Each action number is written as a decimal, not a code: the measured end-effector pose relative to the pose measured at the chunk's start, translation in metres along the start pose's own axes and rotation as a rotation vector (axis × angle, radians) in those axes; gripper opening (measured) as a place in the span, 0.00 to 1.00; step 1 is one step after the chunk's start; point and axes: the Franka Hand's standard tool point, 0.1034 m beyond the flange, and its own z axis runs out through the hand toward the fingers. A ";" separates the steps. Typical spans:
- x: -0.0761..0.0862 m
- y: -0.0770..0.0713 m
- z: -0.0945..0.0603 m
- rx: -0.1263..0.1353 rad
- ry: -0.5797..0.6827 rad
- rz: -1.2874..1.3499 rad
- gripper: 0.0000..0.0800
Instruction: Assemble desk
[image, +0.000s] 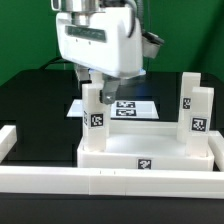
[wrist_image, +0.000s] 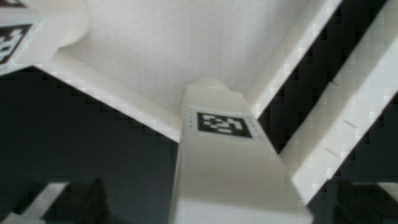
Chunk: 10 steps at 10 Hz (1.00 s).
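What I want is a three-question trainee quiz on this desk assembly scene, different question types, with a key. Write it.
1. True or false: the jaws are clamped on the white square-section plastic leg seen in the wrist view.
2. In the exterior view, how many legs can be seen standing on the large white plastic tray-like tabletop? A) one B) four C) five
3. What flat thing lies on the table behind the tabletop?

Key
1. False: the jaws stand open on either side of the leg.
2. B: two by the jaws, two at the exterior view's right.
3. The thin white marker board.
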 end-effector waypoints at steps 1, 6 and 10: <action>-0.003 -0.002 0.000 0.001 0.000 -0.096 0.81; -0.002 -0.003 0.000 -0.003 0.012 -0.542 0.81; 0.001 0.000 0.000 -0.011 0.014 -0.887 0.81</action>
